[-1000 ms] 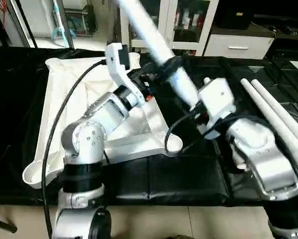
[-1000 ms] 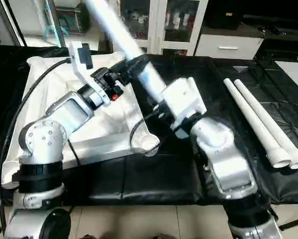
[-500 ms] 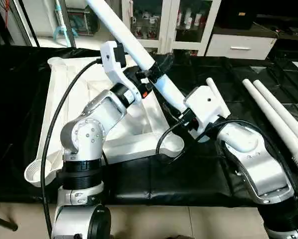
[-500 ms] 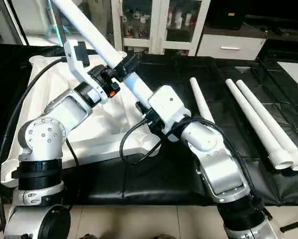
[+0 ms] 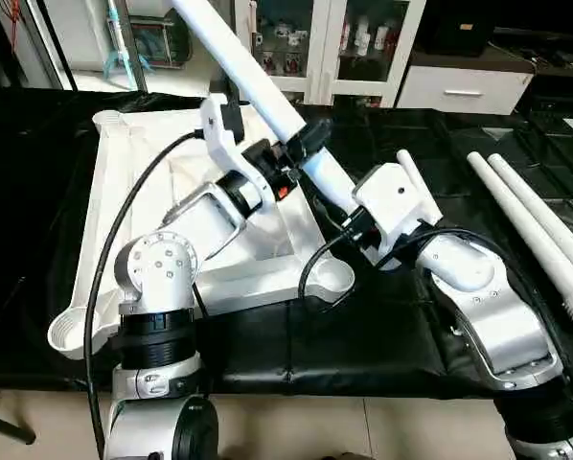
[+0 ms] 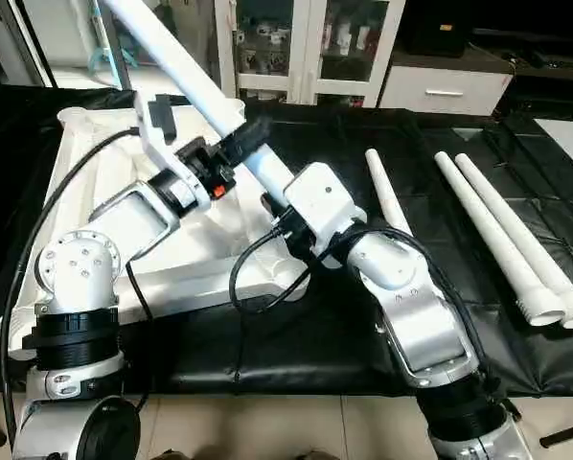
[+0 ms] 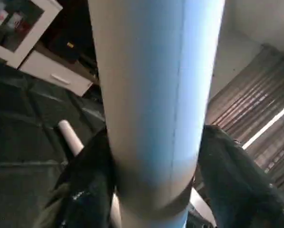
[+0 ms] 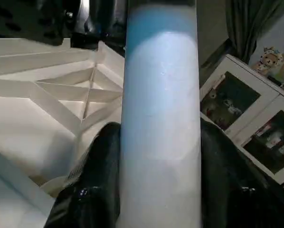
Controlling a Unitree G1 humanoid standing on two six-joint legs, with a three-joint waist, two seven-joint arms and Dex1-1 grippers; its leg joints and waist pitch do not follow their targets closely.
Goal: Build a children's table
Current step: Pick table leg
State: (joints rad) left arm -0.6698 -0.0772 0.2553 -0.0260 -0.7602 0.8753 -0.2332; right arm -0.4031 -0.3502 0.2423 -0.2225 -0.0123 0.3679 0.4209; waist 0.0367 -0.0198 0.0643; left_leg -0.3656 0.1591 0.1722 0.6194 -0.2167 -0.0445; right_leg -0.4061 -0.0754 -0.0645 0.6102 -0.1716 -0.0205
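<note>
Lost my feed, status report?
Both grippers, left and right, clamp one raised leg. Tabletop upside down. Three legs lying aside. Nothing in the way.

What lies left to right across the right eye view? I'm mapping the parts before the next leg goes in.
Table top → raised leg held by both arms → single loose leg → pair of loose legs.
</note>
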